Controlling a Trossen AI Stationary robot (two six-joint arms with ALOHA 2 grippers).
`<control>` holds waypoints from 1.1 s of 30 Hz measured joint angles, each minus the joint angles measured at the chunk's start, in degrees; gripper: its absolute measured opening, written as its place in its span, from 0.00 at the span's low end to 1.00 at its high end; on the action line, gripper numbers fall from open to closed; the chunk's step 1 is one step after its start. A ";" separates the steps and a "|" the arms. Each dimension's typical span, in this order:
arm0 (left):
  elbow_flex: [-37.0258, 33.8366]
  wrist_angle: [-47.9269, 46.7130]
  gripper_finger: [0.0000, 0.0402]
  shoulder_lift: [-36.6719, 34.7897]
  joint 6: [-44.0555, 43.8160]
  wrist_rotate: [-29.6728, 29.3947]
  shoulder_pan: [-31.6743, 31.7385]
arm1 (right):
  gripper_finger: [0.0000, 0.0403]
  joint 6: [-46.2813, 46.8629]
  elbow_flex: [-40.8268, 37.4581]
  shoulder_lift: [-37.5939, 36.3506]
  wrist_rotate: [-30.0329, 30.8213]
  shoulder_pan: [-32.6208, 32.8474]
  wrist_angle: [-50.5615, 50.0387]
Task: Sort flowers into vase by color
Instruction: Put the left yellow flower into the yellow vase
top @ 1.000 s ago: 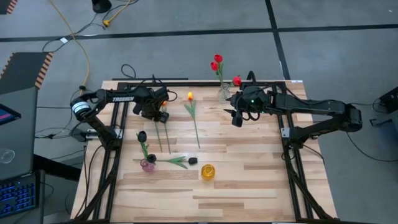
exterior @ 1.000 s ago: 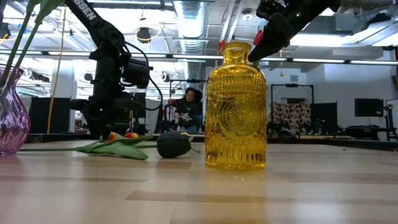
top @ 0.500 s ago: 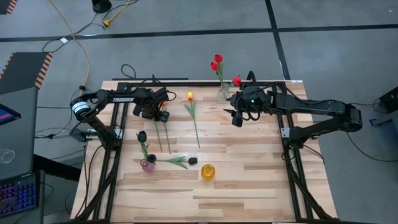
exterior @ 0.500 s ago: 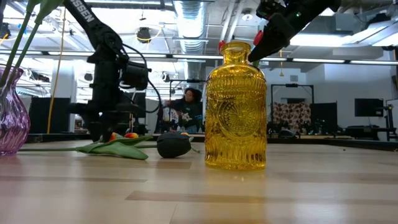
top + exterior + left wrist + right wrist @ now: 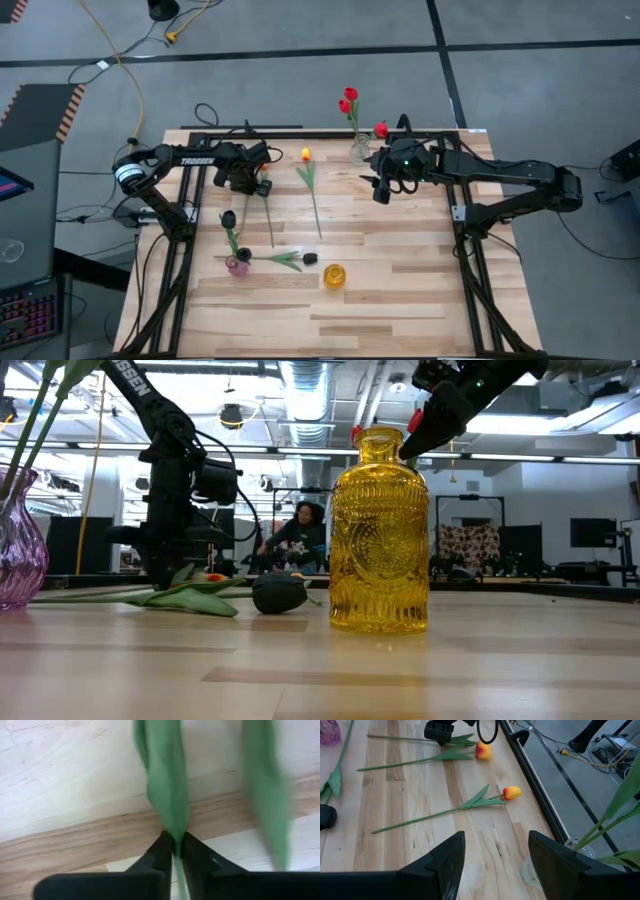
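Note:
My left gripper (image 5: 250, 184) is shut on a yellow-orange tulip (image 5: 246, 212) near the table's far-left part. A second yellow-orange tulip (image 5: 268, 215) lies beside it. A third (image 5: 313, 195) lies flat farther right, its head (image 5: 512, 793) toward the far edge. A black tulip (image 5: 288, 259) lies on the table between the pink vase (image 5: 237, 266), which holds two more black tulips, and the yellow vase (image 5: 334, 276). Red tulips (image 5: 349, 97) stand in the clear vase (image 5: 360, 152). My right gripper (image 5: 379, 189) hovers open beside the clear vase. My left gripper pinches the tulip between its two fingers (image 5: 161, 851) where a long green leaf (image 5: 173, 831) meets the stem. The fingers come from above, pointing down, across the stem. In the low view the leaf (image 5: 186, 573) tilts up off the wood by the gripper.
A black frame rail (image 5: 240, 133) runs along the table's far edge and down both sides. Bare wood (image 5: 400, 290) lies near the table's near-right part. A person (image 5: 300, 535) sits in the room beyond the table.
The tulip in my left gripper has come up slightly at its leaf end, as the low view shows, and its head has shifted a little. My right arm has kept still.

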 joint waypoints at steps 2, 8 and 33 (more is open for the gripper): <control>0.04 0.00 0.02 0.00 0.00 0.04 0.00 | 0.61 0.00 -0.01 0.00 0.00 0.00 0.00; 0.04 0.74 0.02 -1.62 0.03 0.96 -0.02 | 0.61 0.00 -0.01 0.00 0.00 0.01 0.00; 0.13 32.62 0.00 -32.81 12.80 -0.10 -3.28 | 0.61 10.18 0.01 3.75 -12.82 0.00 21.21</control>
